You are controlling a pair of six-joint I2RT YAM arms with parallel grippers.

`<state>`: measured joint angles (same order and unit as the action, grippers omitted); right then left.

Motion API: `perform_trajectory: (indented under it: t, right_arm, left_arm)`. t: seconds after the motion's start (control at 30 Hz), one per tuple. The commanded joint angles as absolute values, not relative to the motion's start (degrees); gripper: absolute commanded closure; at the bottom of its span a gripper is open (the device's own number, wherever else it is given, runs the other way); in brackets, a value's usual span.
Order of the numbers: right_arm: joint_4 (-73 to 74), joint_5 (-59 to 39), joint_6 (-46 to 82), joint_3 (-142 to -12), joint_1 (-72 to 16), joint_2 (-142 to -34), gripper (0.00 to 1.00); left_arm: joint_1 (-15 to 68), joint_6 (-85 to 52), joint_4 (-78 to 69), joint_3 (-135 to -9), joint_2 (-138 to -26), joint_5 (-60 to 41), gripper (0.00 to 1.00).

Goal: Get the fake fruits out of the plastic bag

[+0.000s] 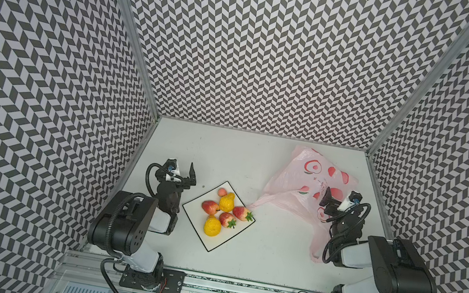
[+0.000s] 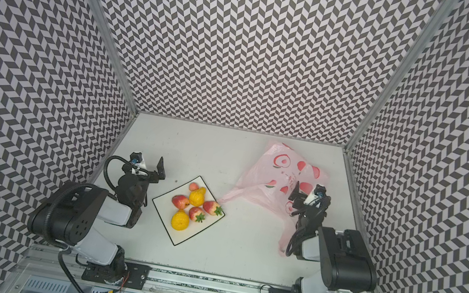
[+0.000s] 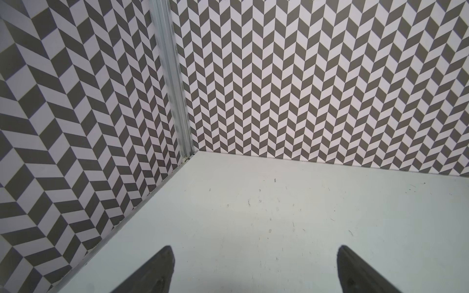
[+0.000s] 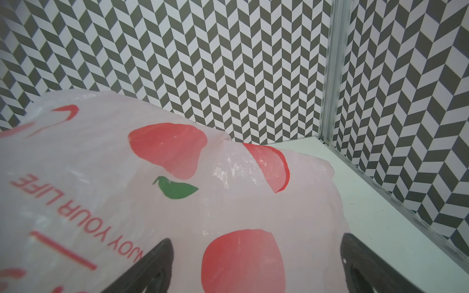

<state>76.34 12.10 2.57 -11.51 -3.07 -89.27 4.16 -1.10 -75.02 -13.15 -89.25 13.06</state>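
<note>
In both top views the fake fruits lie on a white square plate [image 1: 209, 244] [image 2: 176, 238] with a black rim. They are two red strawberries [image 1: 210, 207] [image 2: 180, 201], another red fruit, two ridged yellow fruits [image 1: 212, 226] [image 2: 179, 220] and a small pink ball [image 1: 222, 192] [image 2: 194, 186]. The pale pink plastic bag [image 1: 302, 179] [image 2: 274, 174] [image 4: 127, 203] lies crumpled at the back right; no fruit shows inside it. My right gripper [image 1: 338, 199] [image 2: 306, 193] [image 4: 256, 251] stands open just over the bag, gripping nothing. To the left of the plate, my left gripper [image 1: 181, 173] [image 2: 148, 166] [image 3: 255, 253] is open over bare table.
Chevron-patterned walls [image 1: 274, 63] close in the white table [image 1: 272, 258] on the left, back and right. An aluminium rail [image 1: 234, 287] with both arm bases runs along the front edge. One bag handle loop [image 1: 317, 250] trails toward the right arm.
</note>
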Motion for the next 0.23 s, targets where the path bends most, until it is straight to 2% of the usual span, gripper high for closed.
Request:
perform_trajectory:
  t: [0.0, 0.07, 0.2]
  right_arm:
    - [79.79, 11.92, 2.37, -11.08, -2.81, -89.82, 0.00]
    - [79.72, 11.91, 2.35, -11.22, -2.81, -89.82, 0.01]
    - [79.70, 11.99, 1.51, -11.09, -3.05, -89.58, 0.00]
  left_arm:
    - [4.06, -0.30, -74.10, -14.02, -90.01, 14.02, 0.00]
    - [1.29, -1.65, -70.88, -15.81, -90.31, 7.99, 0.00]
    - [1.56, -1.34, -72.73, -14.39, -89.56, 8.26, 0.00]
